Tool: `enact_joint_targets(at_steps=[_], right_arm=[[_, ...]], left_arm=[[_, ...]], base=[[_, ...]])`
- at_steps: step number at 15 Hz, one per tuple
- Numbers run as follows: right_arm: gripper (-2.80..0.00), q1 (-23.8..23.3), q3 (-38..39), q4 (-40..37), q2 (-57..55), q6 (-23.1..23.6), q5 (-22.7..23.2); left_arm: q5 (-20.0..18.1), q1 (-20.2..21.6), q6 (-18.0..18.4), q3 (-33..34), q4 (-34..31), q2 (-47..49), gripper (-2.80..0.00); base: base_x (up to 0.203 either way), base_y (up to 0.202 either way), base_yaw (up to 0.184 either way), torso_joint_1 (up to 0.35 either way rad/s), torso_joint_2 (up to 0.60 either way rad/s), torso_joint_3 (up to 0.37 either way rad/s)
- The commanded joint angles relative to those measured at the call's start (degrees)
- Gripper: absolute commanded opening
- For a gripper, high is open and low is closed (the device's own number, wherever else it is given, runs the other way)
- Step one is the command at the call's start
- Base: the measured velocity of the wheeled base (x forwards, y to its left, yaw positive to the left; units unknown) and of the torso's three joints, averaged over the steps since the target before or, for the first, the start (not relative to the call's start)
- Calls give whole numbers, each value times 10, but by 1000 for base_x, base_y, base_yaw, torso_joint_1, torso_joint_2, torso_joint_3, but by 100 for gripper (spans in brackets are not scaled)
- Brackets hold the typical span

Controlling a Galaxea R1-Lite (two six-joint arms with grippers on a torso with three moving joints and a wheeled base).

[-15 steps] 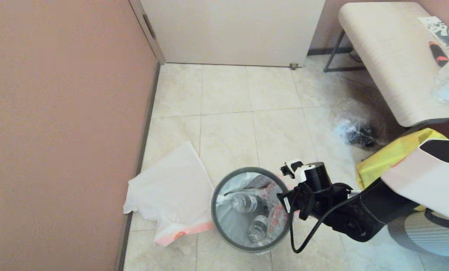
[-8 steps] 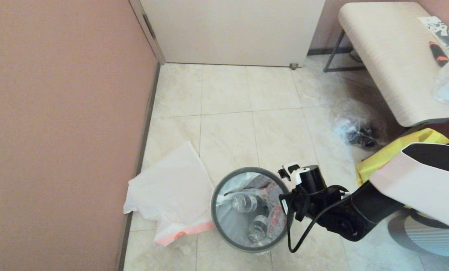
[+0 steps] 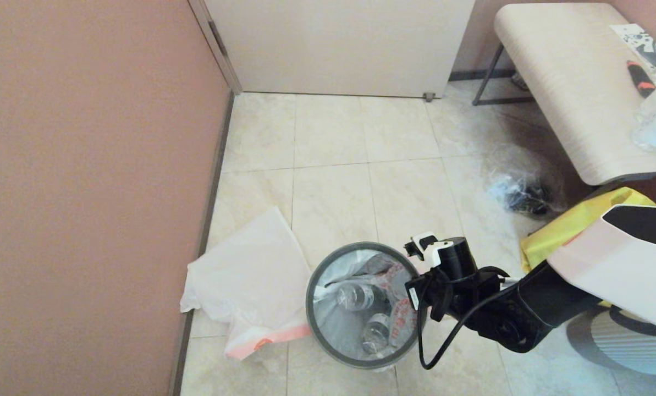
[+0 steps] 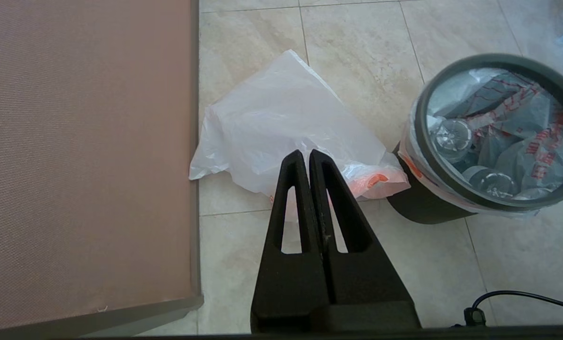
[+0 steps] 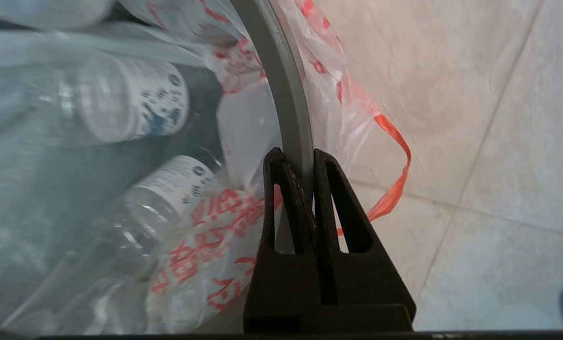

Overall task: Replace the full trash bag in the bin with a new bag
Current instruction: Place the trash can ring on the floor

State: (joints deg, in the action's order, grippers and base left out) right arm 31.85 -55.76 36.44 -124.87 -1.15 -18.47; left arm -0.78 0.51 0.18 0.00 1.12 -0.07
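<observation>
- Right gripper [image 5: 300,158]: jaws clamped on the hoop [image 5: 290,108] at the bin's [image 3: 360,360] right side.
- Full bag [image 3: 385,286] sits in the bin on the floor [image 3: 333,192].
- New bag [image 3: 251,275] lies touching the bin's left side.
- Left gripper [image 4: 306,158]: jaws together, idle.

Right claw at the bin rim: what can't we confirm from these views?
- Right claw tips: head view, hidden behind the wrist; the wrist view shows them shut on the hoop.
- Bag film pinched too: unclear.
- Bin base: hidden in the head view.
- Bottle labels: blurred.
</observation>
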Motion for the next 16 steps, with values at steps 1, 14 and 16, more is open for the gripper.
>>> enact_joint_targets(at_steps=[1,14,16], right_arm=[[-280,10,1,2,24,0,-2],[-280,64,50,-162,239,-38,-12],[-280,65,88,-186,288,-44,-35]], left_arm=[[0,0,0,4,0,1,-280],[0,0,0,4,0,1,-280],[0,0,0,4,0,1,-280]], base=[[0,0,0,0,0,0],[0,0,0,0,0,0],[0,0,0,0,0,0]])
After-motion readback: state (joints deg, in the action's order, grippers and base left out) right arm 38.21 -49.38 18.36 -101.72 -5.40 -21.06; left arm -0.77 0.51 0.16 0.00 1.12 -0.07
